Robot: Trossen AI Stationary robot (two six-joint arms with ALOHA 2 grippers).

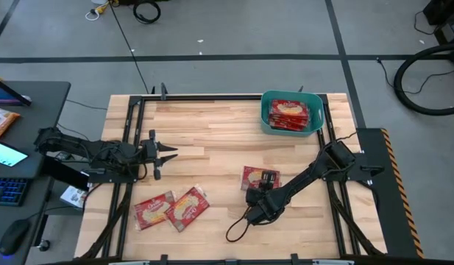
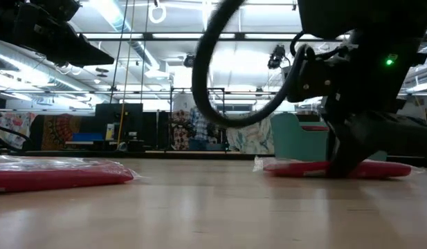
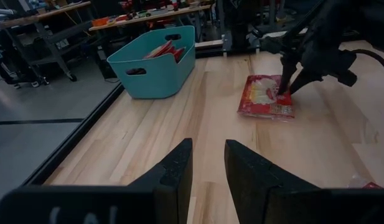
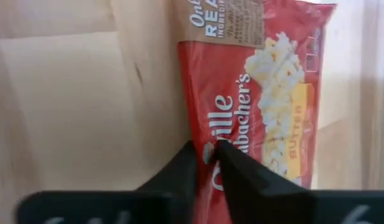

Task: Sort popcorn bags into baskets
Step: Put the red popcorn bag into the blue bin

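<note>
One red popcorn bag (image 1: pixel 254 177) lies flat on the wooden table in front of the right arm. It also shows in the left wrist view (image 3: pixel 263 96) and the low view (image 2: pixel 379 169). My right gripper (image 4: pixel 208 151) is shut on it, standing over its right part (image 1: pixel 268 179). Two more popcorn bags (image 1: pixel 153 211) (image 1: pixel 188 207) lie flat side by side near the table's near-left edge. The teal basket (image 1: pixel 267 121) stands at the far right with red bags (image 1: pixel 289 114) inside. My left gripper (image 1: pixel 165 162) hovers open at the table's left side, touching nothing. My right gripper pinches the popcorn bag's long side edge (image 4: pixel 201 134) between its two fingertips (image 4: pixel 232 158), which lie across that edge. It comes from above, pointing down. The bag lies flat on the table.
A black cable loop (image 1: pixel 238 228) from the right arm hangs above the table near the near edge. Black frame rails (image 1: pixel 131 118) run along the table's sides. A desk with a keyboard (image 1: pixel 6 191) and an orange packet (image 1: pixel 2 121) stands left of the table.
</note>
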